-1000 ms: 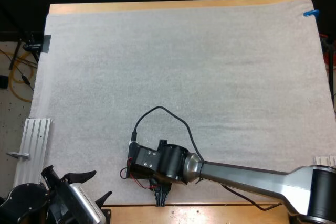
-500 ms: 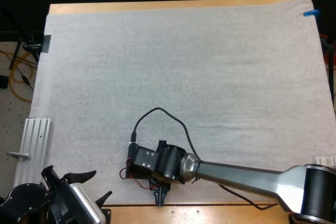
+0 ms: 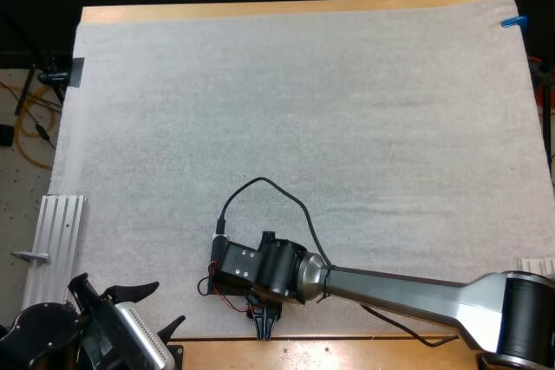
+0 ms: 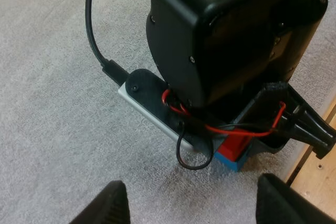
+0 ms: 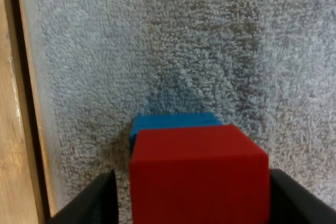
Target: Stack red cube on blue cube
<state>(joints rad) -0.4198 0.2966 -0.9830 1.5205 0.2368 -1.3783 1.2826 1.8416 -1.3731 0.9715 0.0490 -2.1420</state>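
Down at the white mat (image 3: 347, 110) edge, right tool (image 5: 191, 195) clamps red cube (image 5: 198, 169); left tool (image 4: 191, 208) apart.

A white mat (image 3: 347, 110) covers the wooden table (image 3: 260, 11); seemingly a ribbed metal rail (image 3: 54, 240) lies beside its left edge.

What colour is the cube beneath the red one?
Blue. The blue cube sits beneath the red cube; the right wrist view shows it best.

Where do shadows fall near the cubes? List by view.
Right wrist view: a dark shadow lies on the mat just beyond the blue cube. Left wrist view: the right gripper shades the red cube. High view: even light across the mat.
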